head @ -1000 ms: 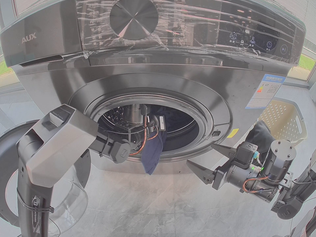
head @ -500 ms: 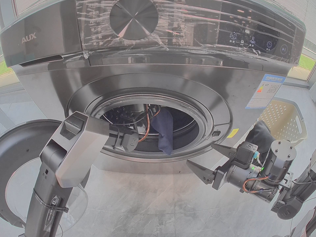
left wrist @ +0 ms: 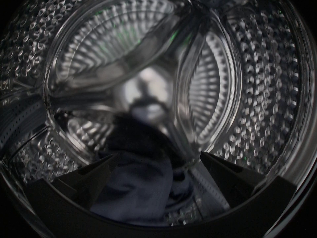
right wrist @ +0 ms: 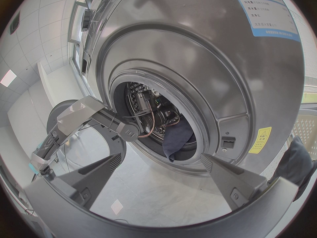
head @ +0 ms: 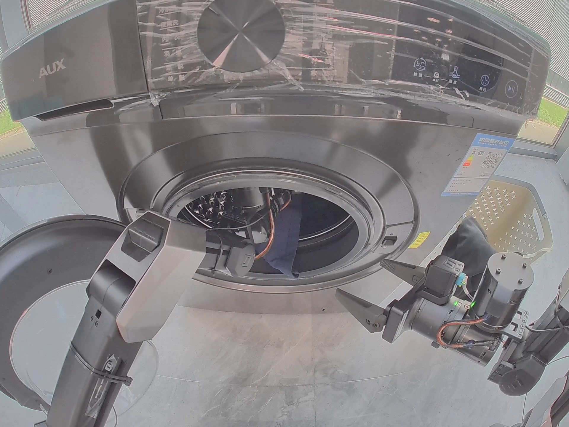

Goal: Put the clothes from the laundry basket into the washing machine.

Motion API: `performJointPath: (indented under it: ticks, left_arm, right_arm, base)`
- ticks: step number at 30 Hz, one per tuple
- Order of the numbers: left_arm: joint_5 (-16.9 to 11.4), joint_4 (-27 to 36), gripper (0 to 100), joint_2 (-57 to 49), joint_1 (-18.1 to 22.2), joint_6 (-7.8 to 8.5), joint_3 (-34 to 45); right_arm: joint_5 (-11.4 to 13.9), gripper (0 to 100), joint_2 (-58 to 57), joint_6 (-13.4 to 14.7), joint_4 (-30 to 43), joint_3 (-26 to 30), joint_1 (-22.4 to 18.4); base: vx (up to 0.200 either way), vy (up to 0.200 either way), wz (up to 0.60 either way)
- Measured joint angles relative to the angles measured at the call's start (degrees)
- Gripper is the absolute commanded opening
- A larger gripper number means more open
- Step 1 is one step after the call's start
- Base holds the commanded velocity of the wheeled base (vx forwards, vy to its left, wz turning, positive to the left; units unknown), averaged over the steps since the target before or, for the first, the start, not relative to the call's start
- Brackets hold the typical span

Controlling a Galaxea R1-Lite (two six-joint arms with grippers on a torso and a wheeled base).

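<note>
— Where was the navy cloth (head: 284, 241)?

— In the mouth of the washing machine (head: 308, 143). It was draped down over the lower lip of the round opening, and the rest of it ran back into the drum (left wrist: 264, 66).

— How did it look?

— Dark blue, matte and limp. From the head view it hung in long upright folds. From the left wrist view it was a blurred, crumpled heap on the drum floor, nearly black at the far end and a paler grey-blue near the camera.

— And the left gripper (left wrist: 158, 153)?

— It was inside the drum with its fingers spread wide. The cloth lay between and below them, and I could not tell whether either finger touched it.

— The right gripper (head: 360, 277)?

— It hung outside, low before the right side of the machine's front. Its fingers were spread wide too, with nothing between them.

— Was anything left to load?

— The cream, perforated laundry basket (head: 515, 214) stood to the right of the machine, behind the right arm. A dark garment (head: 471, 241) was bunched over its near edge. The door (head: 35, 268) stood swung open on the left.
</note>
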Motion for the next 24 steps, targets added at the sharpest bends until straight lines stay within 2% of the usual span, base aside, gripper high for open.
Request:
performJointPath:
  ticks: [7,11,12,16,24]
  left_arm:
    - [-1.12,4.41,100,-2.93,-0.39,0.59,13.19]
    - [-1.80,9.51,100,-4.83,-0.39,1.62,19.27]
    - [-1.94,10.08,0,-5.16,-0.38,1.87,19.94]
    - [-2.02,12.00,0,-6.39,-0.05,2.36,21.74]
    - [-2.05,13.34,0,-6.80,-0.13,1.89,19.41]
  right_arm:
    - [0.00,100,0.02,0.00,0.00,0.02,0.09]
    - [0.00,100,0.07,0.02,-0.02,0.02,0.29]
    - [0.00,100,0.07,0.06,-0.02,0.02,0.33]
    - [0.00,100,0.17,0.06,-0.10,-0.02,0.41]
    - [0.00,100,0.57,0.09,-0.10,-0.18,0.41]
  base:
    - [0.000,0.000,0.00]
    - [0.000,0.000,0.00]
    - [0.000,0.000,0.00]
    - [0.000,0.000,0.00]
    - [0.000,0.000,0.00]
